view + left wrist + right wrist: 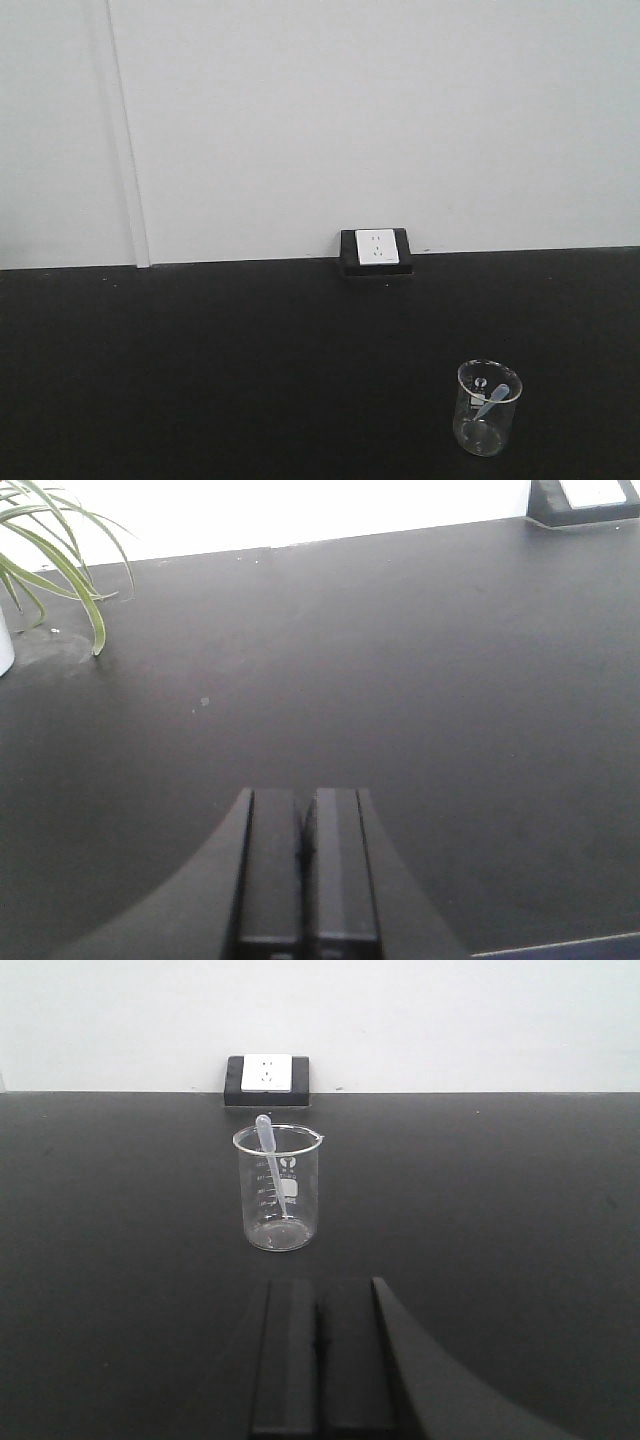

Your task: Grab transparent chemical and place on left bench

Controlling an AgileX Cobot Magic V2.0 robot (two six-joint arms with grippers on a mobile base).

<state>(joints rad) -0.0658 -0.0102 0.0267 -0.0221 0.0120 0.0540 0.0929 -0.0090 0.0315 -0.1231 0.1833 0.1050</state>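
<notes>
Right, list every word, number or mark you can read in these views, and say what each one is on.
Nothing can be read outright.
beaker: a printed graduation scale and a small emblem below the rim, both too small and blurred to read.
wall socket: no lettering visible.
pipette: no markings visible.

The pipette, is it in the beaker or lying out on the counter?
In. The pipette stands tilted inside the beaker, tip near the bottom, bulb poking above the rim.
</notes>
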